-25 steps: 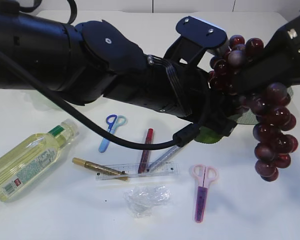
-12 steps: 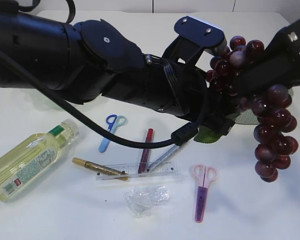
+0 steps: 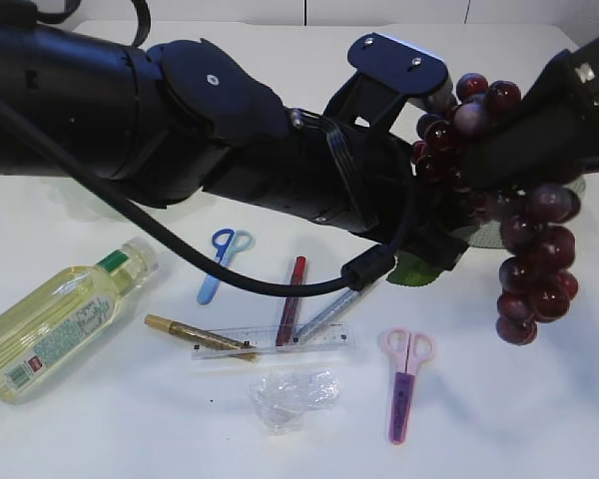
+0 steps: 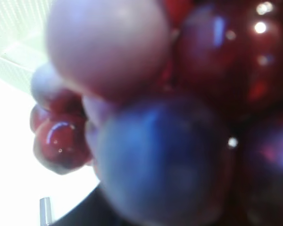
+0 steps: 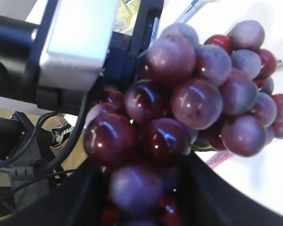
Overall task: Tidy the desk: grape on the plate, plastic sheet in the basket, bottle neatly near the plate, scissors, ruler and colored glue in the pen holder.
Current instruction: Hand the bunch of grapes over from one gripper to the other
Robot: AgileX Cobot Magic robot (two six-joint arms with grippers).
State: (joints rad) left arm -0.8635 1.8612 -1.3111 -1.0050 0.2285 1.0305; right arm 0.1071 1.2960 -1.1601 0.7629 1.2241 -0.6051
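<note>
Plastic sheet (image 3: pixel 292 396) shows only outside; wrist views fill with grapes (image 5: pixel 179 108).

I read this as a lab desk setup: white table (image 3: pixel 100 429), stationery like ruler (image 3: pixel 275 341) and scissors (image 3: pixel 405 381), loose cables (image 5: pixel 23 165) beside it.

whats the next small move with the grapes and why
Probably open the right gripper to let go of the grape bunch and leave it held in the left one. The bunch hangs in the air between both arms, above the table, and the plate is only partly visible behind the left arm, so placement is a guess.
</note>
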